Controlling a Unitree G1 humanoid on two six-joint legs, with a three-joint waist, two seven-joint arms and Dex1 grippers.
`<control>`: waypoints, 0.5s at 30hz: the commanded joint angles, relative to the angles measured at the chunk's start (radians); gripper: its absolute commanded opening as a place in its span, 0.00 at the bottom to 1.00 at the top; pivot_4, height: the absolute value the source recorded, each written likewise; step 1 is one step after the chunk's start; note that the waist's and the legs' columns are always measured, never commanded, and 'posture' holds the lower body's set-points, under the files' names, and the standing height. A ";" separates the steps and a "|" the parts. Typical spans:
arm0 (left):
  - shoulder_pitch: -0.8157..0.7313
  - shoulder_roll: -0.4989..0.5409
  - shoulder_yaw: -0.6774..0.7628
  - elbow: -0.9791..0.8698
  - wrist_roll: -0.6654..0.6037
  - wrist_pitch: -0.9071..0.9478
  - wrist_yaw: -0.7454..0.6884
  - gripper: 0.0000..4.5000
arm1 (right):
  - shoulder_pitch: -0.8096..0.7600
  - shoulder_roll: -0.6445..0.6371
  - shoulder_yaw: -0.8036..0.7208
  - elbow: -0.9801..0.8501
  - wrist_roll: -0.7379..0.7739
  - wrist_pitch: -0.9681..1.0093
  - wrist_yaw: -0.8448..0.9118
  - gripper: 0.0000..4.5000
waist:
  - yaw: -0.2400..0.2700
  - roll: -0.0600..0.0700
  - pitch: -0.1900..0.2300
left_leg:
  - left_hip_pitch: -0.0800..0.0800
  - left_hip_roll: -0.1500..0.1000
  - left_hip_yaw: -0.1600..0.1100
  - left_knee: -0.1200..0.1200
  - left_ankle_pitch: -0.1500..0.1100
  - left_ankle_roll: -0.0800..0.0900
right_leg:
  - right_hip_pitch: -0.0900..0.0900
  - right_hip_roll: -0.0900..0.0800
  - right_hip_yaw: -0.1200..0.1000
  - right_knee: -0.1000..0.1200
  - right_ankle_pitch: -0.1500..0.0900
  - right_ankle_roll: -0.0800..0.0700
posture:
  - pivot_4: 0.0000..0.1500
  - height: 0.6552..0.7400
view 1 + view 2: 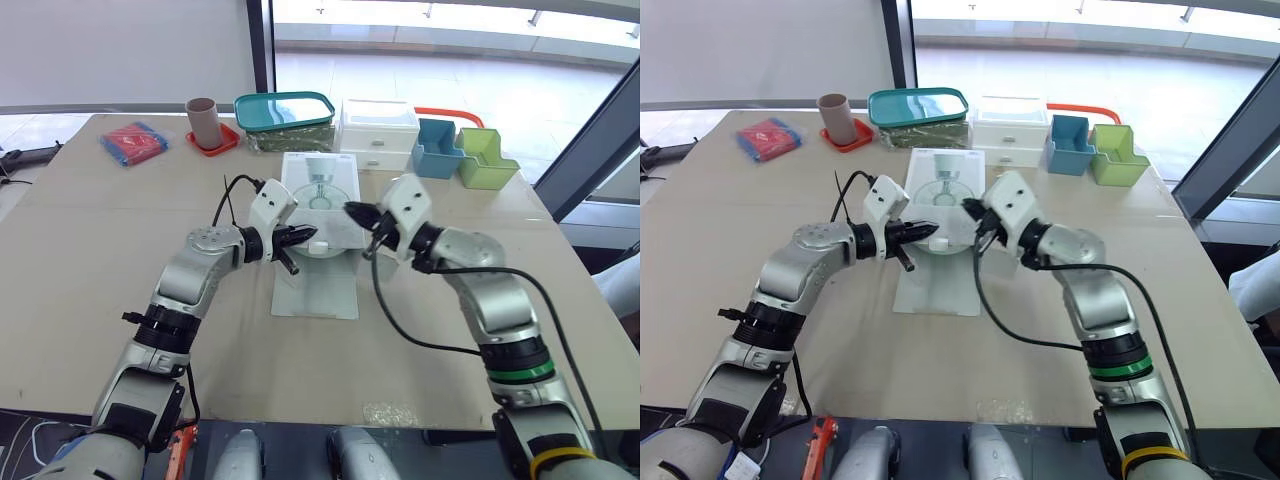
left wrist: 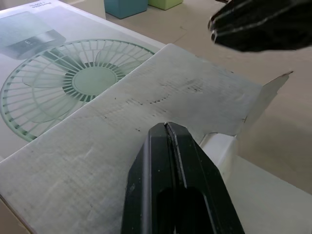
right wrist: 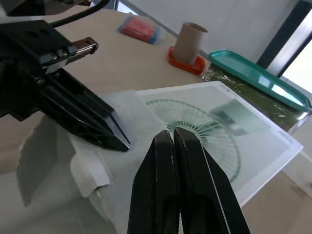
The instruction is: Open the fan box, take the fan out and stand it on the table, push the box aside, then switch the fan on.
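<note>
The box (image 1: 320,185) lies flat mid-table, its top printed with a green fan drawing. The small print along its far edge is too fine to read. A flap (image 1: 317,288) at its 6 o'clock end lies open on the table (image 1: 90,260).

The left gripper (image 1: 305,236) has its fingers pressed together and holds nothing. Its tip is over the box's near end at 7 o'clock; contact cannot be judged. The right gripper (image 1: 355,211), also closed and empty, points in from 4 o'clock, tip near the left one.

Bare tabletop lies at 3 and 9 o'clock of the box. At 12 o'clock, close behind it, stand the drawers (image 1: 378,130) and a teal tray (image 1: 285,110), with a cup (image 1: 203,120) and bins (image 1: 436,148) to either side.
</note>
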 commanded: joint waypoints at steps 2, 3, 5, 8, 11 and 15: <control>0.022 0.002 0.012 -0.021 -0.004 0.012 0.014 0.00 | -0.006 0.006 0.001 0.028 -0.019 0.041 -0.021 0.02 | 0.000 0.000 0.000 | 0.000 0.000 0.000 0.000 0.000 0.000 | 0.000 0.000 0.000 0.000 0.000 0.000 | 1.00 1.00; 0.023 0.002 0.013 -0.023 -0.005 0.012 0.016 0.00 | -0.006 0.007 0.002 0.034 -0.022 0.043 -0.022 0.02 | 0.000 0.000 0.000 | 0.000 0.000 0.000 0.000 0.000 0.000 | 0.000 0.000 0.000 0.000 0.000 0.000 | 1.00 1.00; 0.032 0.007 0.019 -0.036 -0.009 0.017 0.020 0.00 | -0.004 0.002 0.012 0.059 -0.038 0.054 -0.023 0.02 | -0.001 0.000 0.000 | 0.000 0.000 0.000 0.000 0.000 0.000 | 0.000 0.000 0.000 0.000 0.000 0.000 | 1.00 1.00; 0.037 0.010 0.029 -0.048 -0.017 0.015 0.025 0.00 | 0.005 0.000 0.023 0.071 -0.052 0.057 -0.017 0.02 | -0.001 0.000 0.000 | 0.000 0.000 0.000 0.000 0.000 0.000 | 0.000 0.000 0.000 0.000 0.000 0.000 | 1.00 1.00; 0.036 0.010 0.052 -0.054 -0.033 0.003 0.026 0.00 | 0.016 0.009 0.027 0.069 -0.054 0.054 -0.018 0.02 | -0.001 0.000 0.000 | 0.000 0.000 0.000 0.000 0.000 0.000 | 0.000 0.000 0.000 0.000 0.000 0.000 | 1.00 1.00; 0.028 0.014 0.099 -0.070 -0.082 -0.004 0.006 0.00 | 0.019 0.016 0.028 0.074 -0.058 0.049 -0.026 0.02 | -0.001 0.000 0.000 | 0.000 0.000 0.000 0.000 0.000 0.000 | 0.000 0.000 0.000 0.000 0.000 0.000 | 1.00 1.00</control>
